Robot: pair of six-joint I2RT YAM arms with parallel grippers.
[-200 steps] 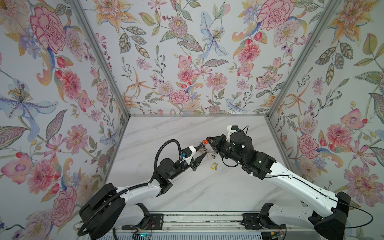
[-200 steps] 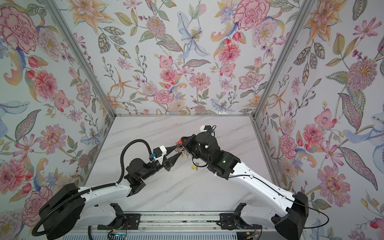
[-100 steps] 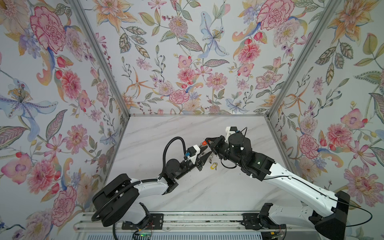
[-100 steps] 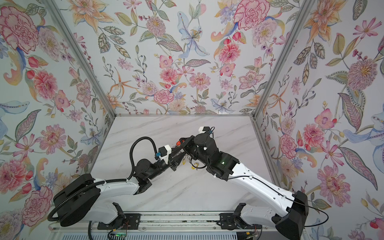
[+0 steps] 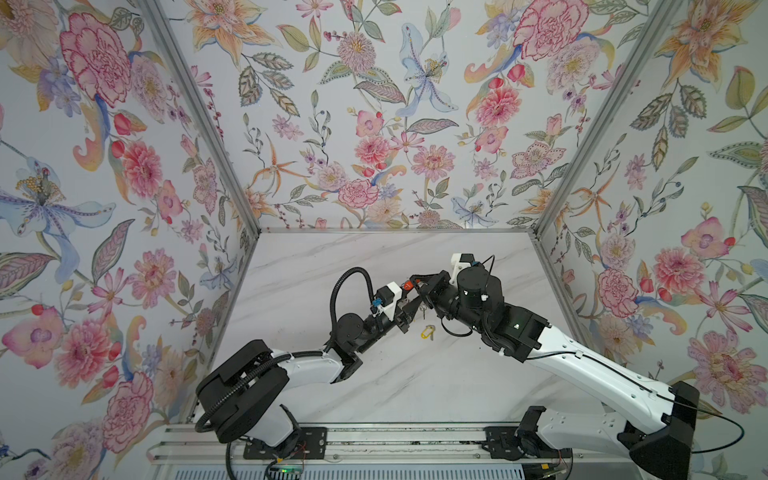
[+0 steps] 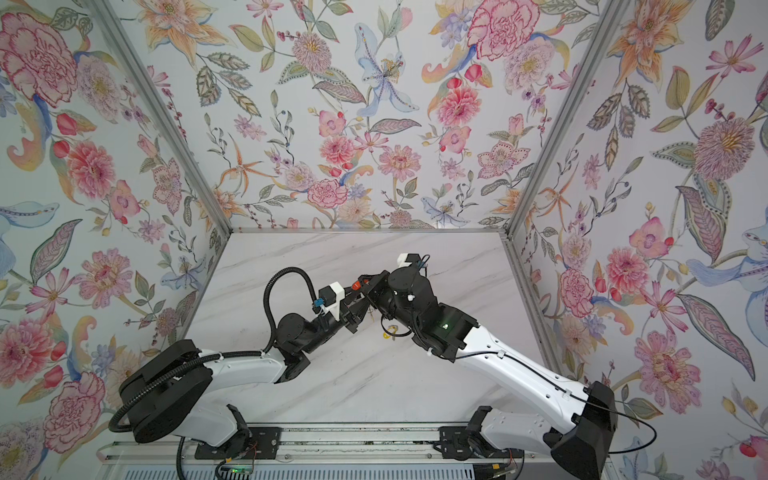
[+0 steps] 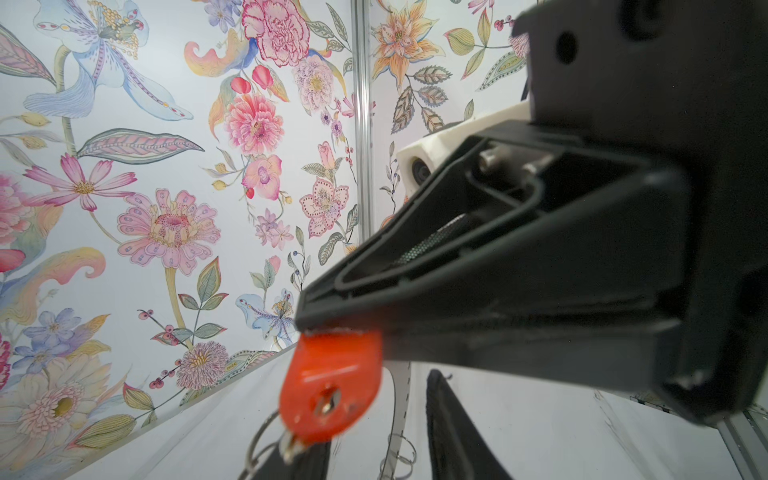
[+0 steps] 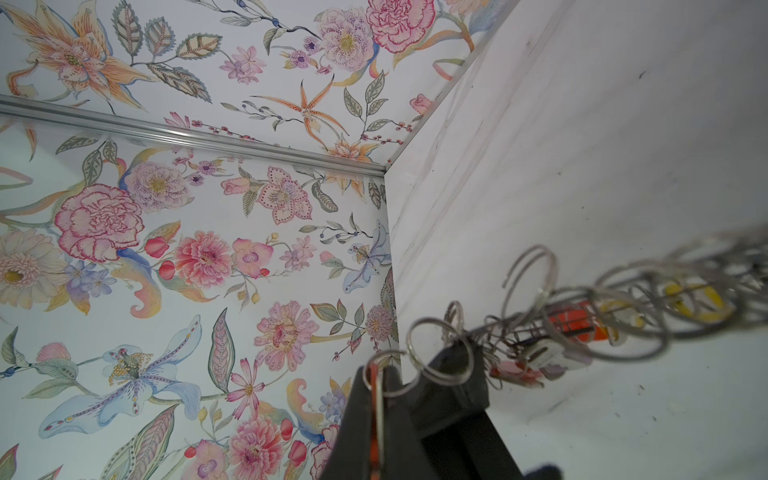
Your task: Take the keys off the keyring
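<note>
- The flat grey metal keyring (image 7: pixel 400 395) is a washer-like disc fringed with small silver wire loops (image 7: pixel 401 455). It is up off the white marble-patterned table (image 5: pixel 374 257), between the two grippers. The left wrist view shows it edge-on as a thin, stiff strip.
- The right gripper (image 8: pixel 377 388) is closed tight on the glossy red-orange plastic tag of a small silver key (image 7: pixel 330 395). A thin wire loop hangs at the key's head.
- The left gripper (image 5: pixel 408 308) stands partly open, with a black finger (image 7: pixel 451 419) on each side of the disc's edge. I cannot tell whether the pads actually pinch it.
- A loose key with a yellow plastic tag (image 5: pixel 427 332) lies flat on the table just below the grippers, apart from the ring.
- By my judgement, everything here is light. The disc is rigid and should give a firm hold across its flat faces, though its smooth metal may slip or swivel in the pads.
- The tag is hard, oblong and slick, and looks like the best place to grasp a key. The bare blade is thin and harder to pinch.
- The loops look like springy split wire, thin and quick to snag or tangle with their neighbours. A pull should probably follow the wire's turn rather than go straight out.
- Blurred orange and yellow shapes show through the loops in the right wrist view. I cannot tell whether they hang on the ring.
</note>
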